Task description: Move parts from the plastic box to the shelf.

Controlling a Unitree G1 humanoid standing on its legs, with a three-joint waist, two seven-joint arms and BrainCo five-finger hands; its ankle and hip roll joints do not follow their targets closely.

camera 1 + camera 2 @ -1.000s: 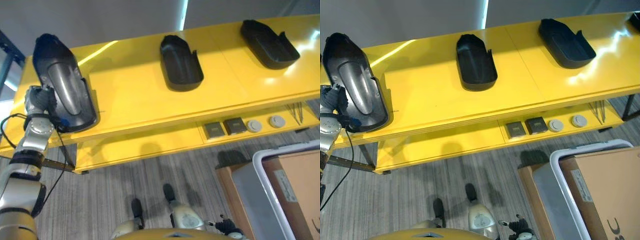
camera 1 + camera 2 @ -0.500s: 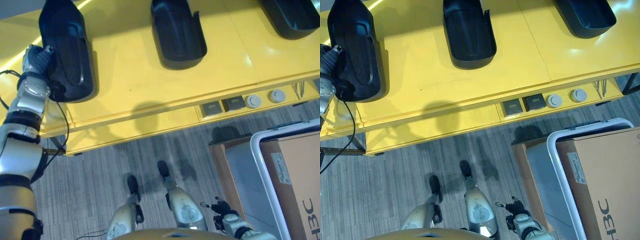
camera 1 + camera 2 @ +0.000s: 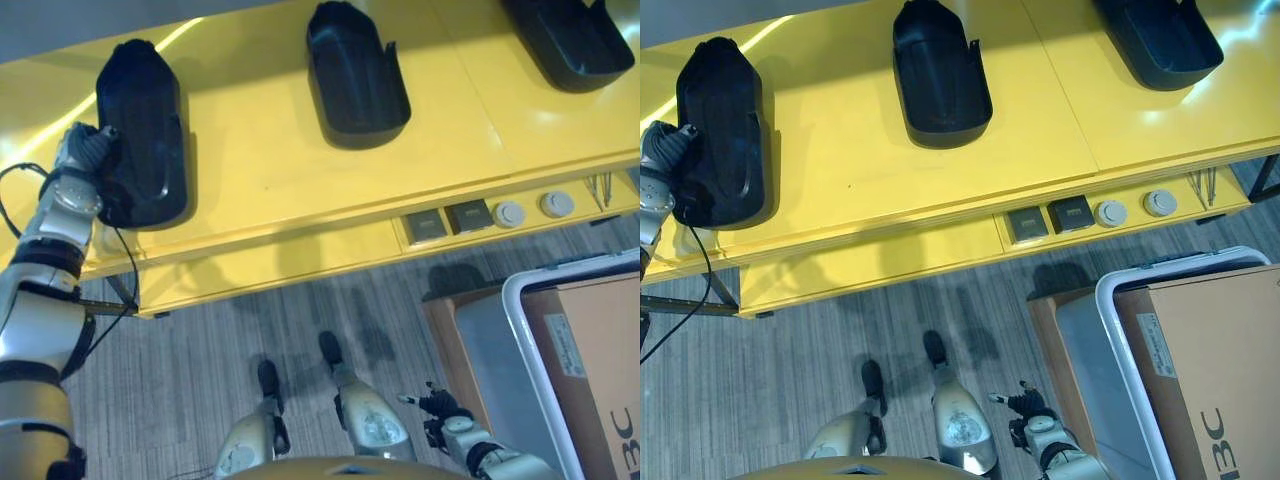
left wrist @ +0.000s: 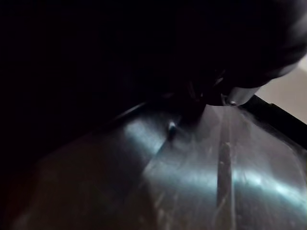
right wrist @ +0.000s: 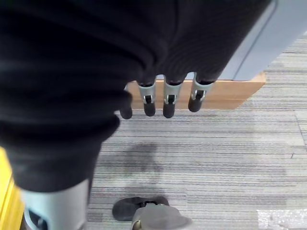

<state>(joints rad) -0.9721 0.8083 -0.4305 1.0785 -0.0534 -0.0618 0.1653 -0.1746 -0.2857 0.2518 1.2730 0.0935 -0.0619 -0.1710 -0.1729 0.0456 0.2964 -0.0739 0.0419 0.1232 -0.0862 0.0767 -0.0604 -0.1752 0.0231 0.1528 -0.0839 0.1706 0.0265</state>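
Our left hand (image 3: 88,150) gripping side of black part (image 3: 140,146) lying on yellow shelf (image 3: 270,170) at far left, fingers closed around its edge. Second black part (image 3: 355,75) sitting mid-shelf, third black part (image 3: 568,40) at right end, all well apart. Our right hand (image 5: 165,98) hanging low over floor, fingers relaxed, holding nothing. Plastic box (image 3: 1120,330) standing on floor at right, cardboard box (image 3: 1215,360) sitting inside it.
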